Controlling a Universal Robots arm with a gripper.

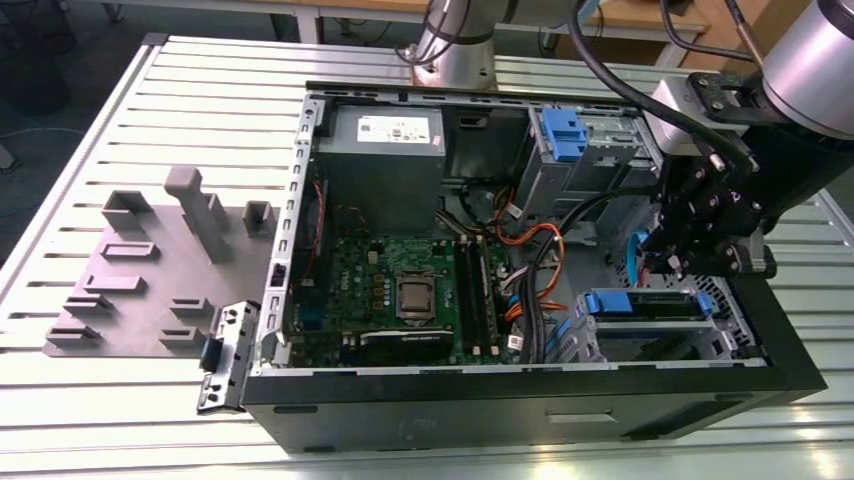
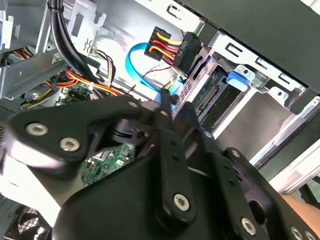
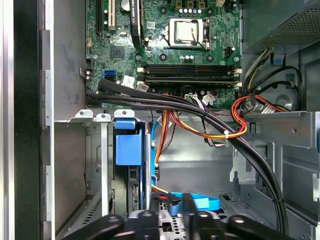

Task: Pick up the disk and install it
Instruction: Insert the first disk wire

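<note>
My arm point(image 1: 825, 45) is a thick silver-grey tube ending in a pale wrist block point(image 1: 687, 98). Black cables point(image 1: 594, 62) loop off it. My pincer point(image 1: 687, 255) is matt black, with flat rounded links pinned by silver screws point(image 2: 181, 201).

Blue-framed disk point(image 3: 125, 149), green motherboard point(image 1: 400, 275), black case point(image 1: 534, 415), pale grey ribbed table point(image 1: 200, 90).

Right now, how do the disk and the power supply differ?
The disk sits in a bay near the gripper; the power supply sits in the opposite corner. The disk has a blue handle; the power supply has a white sticker. Both are inside the open case.
</note>
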